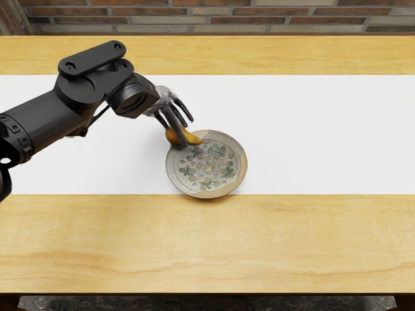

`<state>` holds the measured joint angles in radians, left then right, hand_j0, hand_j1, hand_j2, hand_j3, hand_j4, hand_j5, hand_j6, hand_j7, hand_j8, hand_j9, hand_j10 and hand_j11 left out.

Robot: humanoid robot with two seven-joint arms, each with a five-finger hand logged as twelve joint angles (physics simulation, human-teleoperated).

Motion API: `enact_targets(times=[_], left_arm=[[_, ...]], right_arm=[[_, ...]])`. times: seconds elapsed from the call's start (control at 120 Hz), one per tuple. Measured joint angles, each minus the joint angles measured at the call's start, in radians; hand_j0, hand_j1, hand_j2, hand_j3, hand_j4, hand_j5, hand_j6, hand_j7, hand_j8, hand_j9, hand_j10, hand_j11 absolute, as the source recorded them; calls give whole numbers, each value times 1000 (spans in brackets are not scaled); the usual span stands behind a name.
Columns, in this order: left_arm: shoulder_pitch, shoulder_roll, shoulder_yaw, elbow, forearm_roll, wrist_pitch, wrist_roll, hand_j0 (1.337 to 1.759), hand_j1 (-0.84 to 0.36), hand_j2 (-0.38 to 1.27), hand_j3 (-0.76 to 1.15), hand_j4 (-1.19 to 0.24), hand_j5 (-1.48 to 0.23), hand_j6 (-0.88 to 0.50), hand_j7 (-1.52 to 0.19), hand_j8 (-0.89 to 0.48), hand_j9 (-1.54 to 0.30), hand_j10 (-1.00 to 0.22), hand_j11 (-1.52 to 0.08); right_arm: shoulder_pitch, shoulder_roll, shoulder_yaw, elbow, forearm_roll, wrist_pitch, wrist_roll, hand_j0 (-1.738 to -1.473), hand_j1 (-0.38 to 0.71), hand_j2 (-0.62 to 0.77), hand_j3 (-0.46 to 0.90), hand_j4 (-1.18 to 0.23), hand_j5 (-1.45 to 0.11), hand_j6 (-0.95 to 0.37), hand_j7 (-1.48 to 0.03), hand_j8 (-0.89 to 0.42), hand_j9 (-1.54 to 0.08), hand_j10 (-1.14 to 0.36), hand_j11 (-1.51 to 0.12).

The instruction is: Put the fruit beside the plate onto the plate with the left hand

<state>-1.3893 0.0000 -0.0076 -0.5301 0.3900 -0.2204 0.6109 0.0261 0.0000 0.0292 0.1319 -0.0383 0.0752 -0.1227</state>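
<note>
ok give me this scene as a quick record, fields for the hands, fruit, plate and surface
left hand: comes in from the left, fingers curled down around the fruit
right hand: not in view
fruit: orange-yellow, at the plate's upper-left rim, overlapping its edge
plate: round, patterned, lying on the white strip
white strip: runs across the wooden table
task state: fruit at the plate's rim, not yet released
</note>
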Motion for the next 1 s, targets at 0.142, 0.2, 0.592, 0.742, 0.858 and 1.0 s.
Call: enact_targets(times=[0.142, 0.2, 0.592, 0.742, 0.858, 1.0], left_arm=[[-37, 0, 0, -3, 1, -21, 0, 1653, 139, 162, 0, -309, -445, -315, -439, -272, -446, -311, -449], [-37, 0, -2, -3, 1, -26, 0, 1655, 191, 122, 0, -233, -335, -237, -330, -205, -335, -234, -337], [13, 29, -207, -2, -116, -252, 0, 1658, 326, 18, 0, -36, -49, -37, -49, -32, -49, -36, -50], [55, 146, -401, -2, -189, -358, 0, 1658, 338, 9, 0, -17, -24, -17, -23, -15, -24, -17, -24], [113, 187, -507, -2, -267, -380, 0, 1658, 343, 5, 0, -9, -13, -9, -13, -8, -13, -9, -13], [210, 292, -555, -1, -380, -388, 0, 1658, 346, 2, 0, -4, -7, -4, -6, -3, -7, -4, -7]], right_arm=[[0, 0, 0, 0, 0, 0, 0, -1658, -349, 0, 0, 0, 0, 0, 0, 0, 0, 0, 0], [0, 0, 0, 0, 0, 0, 0, -1658, -349, 0, 0, 0, 0, 0, 0, 0, 0, 0, 0], [3, 0, 0, 0, 0, 0, 0, -1658, -349, 0, 0, 0, 0, 0, 0, 0, 0, 0, 0], [5, 0, 0, 0, 0, 0, 0, -1658, -349, 0, 0, 0, 0, 0, 0, 0, 0, 0, 0], [6, 0, 0, 0, 0, 0, 0, -1658, -349, 0, 0, 0, 0, 0, 0, 0, 0, 0, 0], [6, 0, 0, 0, 0, 0, 0, -1658, -349, 0, 0, 0, 0, 0, 0, 0, 0, 0, 0]])
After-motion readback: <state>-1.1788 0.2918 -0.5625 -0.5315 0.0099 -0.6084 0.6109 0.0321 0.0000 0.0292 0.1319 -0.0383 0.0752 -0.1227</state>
